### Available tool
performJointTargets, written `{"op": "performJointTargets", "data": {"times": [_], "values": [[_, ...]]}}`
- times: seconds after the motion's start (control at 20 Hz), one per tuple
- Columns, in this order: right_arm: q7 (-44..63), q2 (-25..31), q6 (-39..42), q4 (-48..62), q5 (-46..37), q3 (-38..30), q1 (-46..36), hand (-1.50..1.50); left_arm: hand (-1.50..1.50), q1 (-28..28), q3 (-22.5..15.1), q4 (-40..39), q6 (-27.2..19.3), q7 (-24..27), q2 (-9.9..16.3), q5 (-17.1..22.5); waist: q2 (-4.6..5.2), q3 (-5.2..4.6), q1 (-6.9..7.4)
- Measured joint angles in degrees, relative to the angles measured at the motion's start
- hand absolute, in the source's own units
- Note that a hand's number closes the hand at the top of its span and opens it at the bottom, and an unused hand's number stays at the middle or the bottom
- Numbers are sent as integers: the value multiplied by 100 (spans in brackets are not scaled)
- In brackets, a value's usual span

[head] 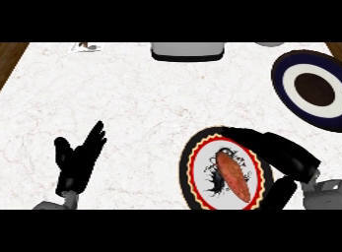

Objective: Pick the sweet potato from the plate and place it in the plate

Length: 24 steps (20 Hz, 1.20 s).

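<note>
White marbled counter (152,108) fills the view, wood at its side edges. At lower left the left hand (77,160) rests open, fingers straight and up. Further right, the sweet potato (232,175) lies on the red-rimmed plate (195,152); the right hand (286,157) arches over its far rim, fingers curled, holding nothing. A dark blue plate (286,81) sits at upper right

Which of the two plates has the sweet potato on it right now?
The red-and-black-rimmed plate beside the right hand holds the sweet potato; the dark blue-rimmed plate holds none.
</note>
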<state>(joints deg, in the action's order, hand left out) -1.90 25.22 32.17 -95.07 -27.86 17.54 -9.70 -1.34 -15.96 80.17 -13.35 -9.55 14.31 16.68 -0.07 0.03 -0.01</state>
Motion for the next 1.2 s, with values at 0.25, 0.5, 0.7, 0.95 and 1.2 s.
{"op": "performJointTargets", "data": {"times": [0.25, 0.5, 0.7, 0.95, 1.2], "values": [[19, -263, -156, -58, -572, 114, 188, -150, 0, 75, 210, 3, 200, -14, -61, -104, 3, -2, 3], [-24, -379, -292, 71, -1115, 109, 202, -150, 0, 162, 386, 91, 373, -57, -101, -183, 5, -2, 8], [-173, -527, -359, 372, -1439, 59, 116, -150, 0, 142, 511, -35, 519, -1, -197, -304, 6, -3, 10], [-306, -812, -393, 784, -1810, 118, 3, -150, 0, 83, 590, -22, 529, -124, -395, -489, 6, -2, 14], [-508, -921, -561, 1130, -2269, 389, 40, 150, 0, 148, 701, 107, 653, -212, -378, -542, 6, -3, 19]]}}
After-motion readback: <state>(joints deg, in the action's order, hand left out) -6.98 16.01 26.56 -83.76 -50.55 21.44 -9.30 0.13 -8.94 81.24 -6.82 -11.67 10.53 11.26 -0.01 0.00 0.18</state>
